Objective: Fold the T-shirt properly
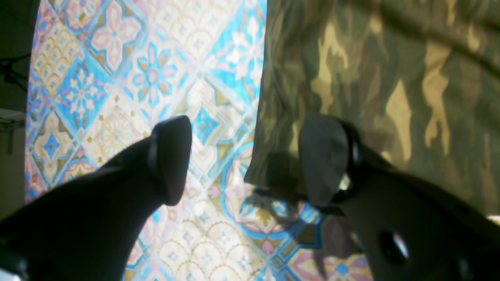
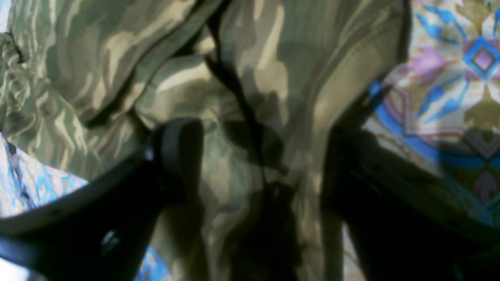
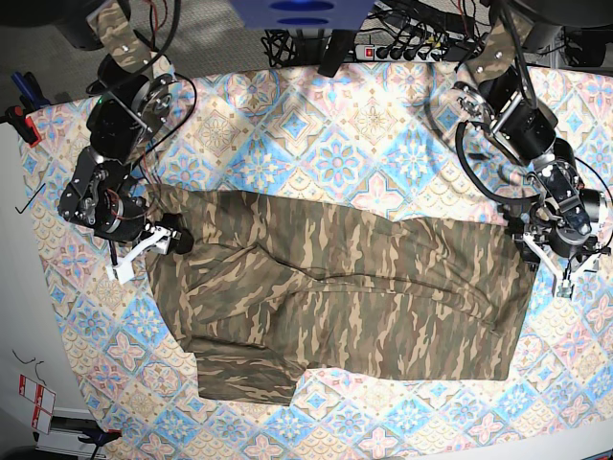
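T-shirt [image 3: 345,297] lies spread across the middle of the base view on the patterned tablecloth [image 3: 326,134], long axis running left to right. Camouflage in olive, brown and tan. A flap of the cloth hangs lower at the lower left of the frame; creases cross the centre.

Left gripper [image 3: 548,257] sits at the right edge of the shirt in the base view, mid-height of the frame. In the left wrist view its jaws stand wide apart: one dark finger [image 1: 172,156] over bare tablecloth [image 1: 117,78], the other over the shirt's edge [image 1: 371,78]. The cloth's corner falls between the two (nothing is pinched that I can see). Whether the fingertips touch the fabric cannot be told; the picture is soft.

Right gripper [image 3: 165,240] is at the left edge of the shirt in the base view, upper left of the garment. In the right wrist view the jaws are apart, with rumpled shirt fabric [image 2: 250,78] filling the gap between them. One finger [image 2: 179,148] stands at centre left, over the cloth; the other at right is in deep shadow near the shirt's border, where tablecloth [image 2: 449,78] shows at the upper right. Whether they press on the fold, unclear.

A blue-and-black fixture juts in at the top centre of the base view.
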Motion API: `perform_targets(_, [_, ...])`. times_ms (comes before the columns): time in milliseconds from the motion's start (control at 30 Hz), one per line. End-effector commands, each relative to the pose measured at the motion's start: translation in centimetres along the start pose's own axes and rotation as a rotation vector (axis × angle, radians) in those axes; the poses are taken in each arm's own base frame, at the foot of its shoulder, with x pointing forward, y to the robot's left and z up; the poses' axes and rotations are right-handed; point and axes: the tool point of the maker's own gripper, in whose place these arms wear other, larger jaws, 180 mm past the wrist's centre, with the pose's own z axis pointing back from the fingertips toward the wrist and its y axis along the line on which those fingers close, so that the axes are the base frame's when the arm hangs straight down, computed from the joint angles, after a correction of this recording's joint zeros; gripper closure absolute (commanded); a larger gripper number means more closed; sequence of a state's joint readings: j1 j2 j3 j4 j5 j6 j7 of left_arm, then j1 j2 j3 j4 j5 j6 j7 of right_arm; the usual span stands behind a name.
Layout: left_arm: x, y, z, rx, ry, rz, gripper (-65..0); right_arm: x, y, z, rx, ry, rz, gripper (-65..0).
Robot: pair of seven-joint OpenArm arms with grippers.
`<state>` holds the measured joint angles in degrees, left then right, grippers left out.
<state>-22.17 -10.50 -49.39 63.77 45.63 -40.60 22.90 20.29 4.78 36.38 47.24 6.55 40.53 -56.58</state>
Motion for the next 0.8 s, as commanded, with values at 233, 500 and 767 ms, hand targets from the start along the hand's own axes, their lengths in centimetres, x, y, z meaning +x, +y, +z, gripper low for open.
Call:
perform_targets(233, [2.9,4.7,-0.5,0.045,-0.072,0.155,-43.6,-6.2,-0.1,-0.6,-0.029,0.248,0.009,-40.9])
perform_targets(500, [-0.7,2.3,-3.4,-0.131,0.03,0.238,-43.6,-7.1,-0.4,-0.5,-0.034,0.263,0.004,-40.9])
perform_targets(767, [-2.3,-3.0,-4.6,-0.273,0.051,0.298,-43.2,-7.0,-0.4,-0.5,-0.035,0.264,0.005,-40.9])
